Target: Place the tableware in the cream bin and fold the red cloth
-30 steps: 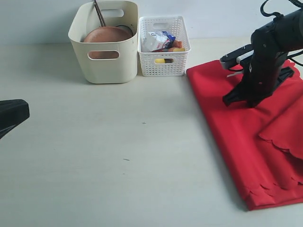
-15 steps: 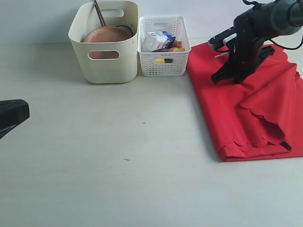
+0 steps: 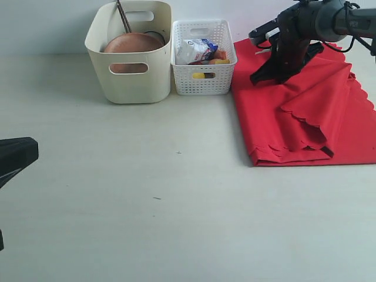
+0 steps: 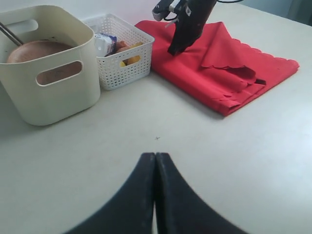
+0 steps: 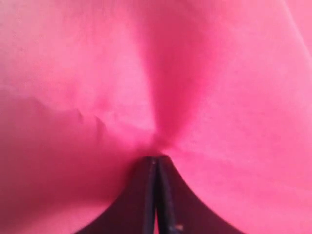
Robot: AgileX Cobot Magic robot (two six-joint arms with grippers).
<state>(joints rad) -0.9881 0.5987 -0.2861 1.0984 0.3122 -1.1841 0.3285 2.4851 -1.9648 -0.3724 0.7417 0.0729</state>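
The red cloth [image 3: 305, 117] lies folded in layers at the right of the table, a scalloped edge on top. My right gripper [image 3: 257, 78] is at the cloth's far left corner, shut on a pinch of the red cloth [image 5: 195, 73], which bunches at the right gripper [image 5: 156, 158]. The cream bin [image 3: 129, 82] stands at the back left and holds a round brown wooden plate [image 3: 132, 42] and chopsticks [image 3: 123, 16]. My left gripper [image 4: 155, 156] hangs shut and empty over bare table at the left edge; its tip [image 3: 34, 150] is far from the cloth.
A white lattice basket [image 3: 202, 73] with food items stands between the cream bin and the cloth, close to the right gripper. The cream bin [image 4: 48, 92] and basket [image 4: 124, 68] also show in the left wrist view. A wall runs behind the table.
My right gripper has moved toward the back left, dragging the red cloth with it; the cloth's front edge has slid away from the near edge of the table. The left arm is still.
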